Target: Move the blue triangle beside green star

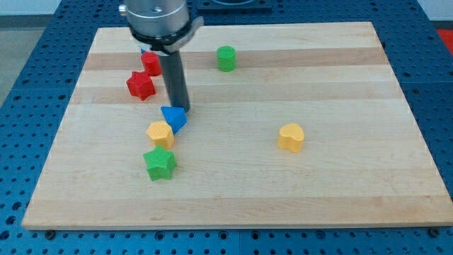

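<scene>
The blue triangle (174,117) sits near the middle-left of the wooden worktop (340,184), touching or all but touching a yellow block (160,133) at its lower left, and the green star (160,163) lies just below that yellow block, toward the view's bottom. So the triangle is close to the star but not yet beside it: the yellow block stands partly between the two, and I judge the task as well along with a short final push left, either around the yellow block or nudging it along. My tip (182,108) is right at the triangle's upper right edge, apparently in contact, placed to press it down and to the view's left. This rig has no jaws, only the rod, so nothing is being held. No containers are on the worktop; the other pieces, a red star (140,86), a red block (150,63) with a sliver of blue (144,52) behind it, a green cylinder-like block (226,58) and a yellow heart (291,137), all lie loose and well apart from the work
</scene>
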